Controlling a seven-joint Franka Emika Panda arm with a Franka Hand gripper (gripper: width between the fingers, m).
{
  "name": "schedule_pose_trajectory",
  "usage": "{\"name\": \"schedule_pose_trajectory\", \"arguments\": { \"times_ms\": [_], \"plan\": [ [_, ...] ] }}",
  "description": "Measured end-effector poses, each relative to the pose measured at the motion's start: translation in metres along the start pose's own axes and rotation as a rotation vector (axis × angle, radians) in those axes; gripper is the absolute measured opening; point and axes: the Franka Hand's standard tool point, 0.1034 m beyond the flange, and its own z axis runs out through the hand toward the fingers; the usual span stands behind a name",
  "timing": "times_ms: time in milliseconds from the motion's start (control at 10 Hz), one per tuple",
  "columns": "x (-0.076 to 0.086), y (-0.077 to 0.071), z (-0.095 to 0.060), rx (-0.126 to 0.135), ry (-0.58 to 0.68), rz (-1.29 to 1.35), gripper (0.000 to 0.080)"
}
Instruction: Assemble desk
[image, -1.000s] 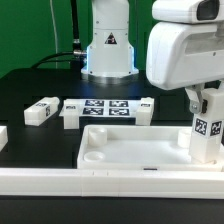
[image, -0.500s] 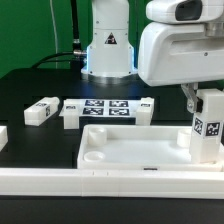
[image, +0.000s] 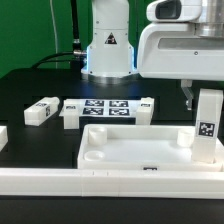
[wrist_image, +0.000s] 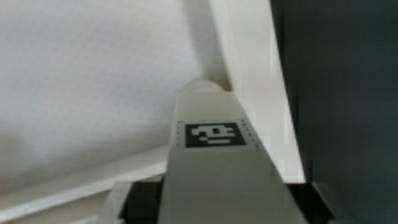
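Single-arm assembly scene, exterior and wrist views. The pincer (image: 203, 97) is closed on an upright white leg (image: 207, 128), a square block gripped near its upper end; one grey finger (image: 188, 97) shows on the side of the block towards the exterior view's left, while the other finger is hidden. The leg stands at the corner of the desk top (image: 100, 150) nearest the exterior view's right. The desk top is a wide white rimmed tray lying flat on the black worktop (image: 30, 85); whether the leg's lower end is seated in the corner socket cannot be told. The wrist view looks down along the block, which points into the angle where two rims of the tray meet. The leg's face carries a square black-and-white tag (image: 207, 130), a coded pattern with no legible lettering. Behind the tray lies the marker board (image: 108, 107), printed with several such tags. A second leg (image: 42, 110) rests on its side towards the exterior view's left, well apart from the tray. A long white rail (image: 110, 182) runs across the foreground. The robot base (image: 108, 50) bears a black warning triangle (image: 110, 42); no brand name or text is readable.
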Motion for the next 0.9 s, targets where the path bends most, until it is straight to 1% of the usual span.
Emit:
{"name": "schedule_pose_trajectory", "arguments": {
  "times_ms": [100,400,500,600,700,800,900],
  "plan": [
    [0.0004,0.0005,-0.0001,0.007,-0.004,0.096,0.029],
    [0.0001,0.0002,0.0003,0.012,-0.008,0.334,0.029],
    [-0.0015,-0.0017,0.0006,0.007,-0.008,0.379,0.029],
    [-0.0021,-0.0033,0.0005,0.012,-0.01,0.378,0.029],
    [-0.0022,-0.003,0.0006,0.01,-0.01,0.34,0.0441],
    [-0.0034,-0.0026,0.0008,0.004,-0.016,0.262,0.0569],
    [-0.0036,-0.0035,0.0004,-0.002,-0.015,0.221,0.0569]
  ]
}}
